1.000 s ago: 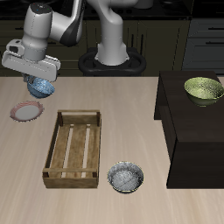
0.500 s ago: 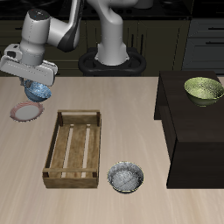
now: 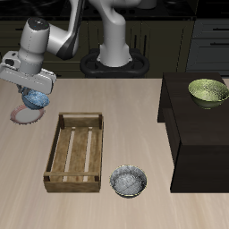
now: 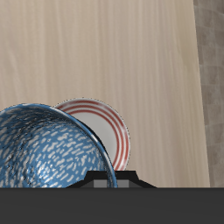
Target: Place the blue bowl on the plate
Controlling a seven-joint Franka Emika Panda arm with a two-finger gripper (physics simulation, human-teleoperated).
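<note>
Our gripper [image 3: 34, 89] is pinched on the rim of the blue bowl [image 3: 35, 98], which hangs under it above the table, partly over the plate [image 3: 24, 114]. We judge the hold from the bowl being off the surface; the fingertips themselves are hard to make out in the exterior view.

In the wrist view the blue bowl [image 4: 48, 150] covers one side of the plate [image 4: 103, 133], and less than half of the red-ringed rim and pale centre shows beyond the bowl's edge. So we are not centred yet: the bowl overlaps the plate but sits off to one side of it. In the exterior view the plate pokes out from under the bowl on the side nearer the table's front edge.

To do this step well, we should:
- Slide the bowl sideways first until the plate's rim shows evenly around it in the wrist view, or vanishes under it altogether.
- Keep the bowl level while we shift, since a rim grip lets it swing.
- Lower slowly and part the fingers only once the base rests on the plate's flat centre, not on its raised rim, or the bowl may tip or skid off.
- Lift straight up afterwards so we do not drag the bowl.

The wooden crate [image 3: 74, 150] lies beside the plate and clear of our path.
</note>
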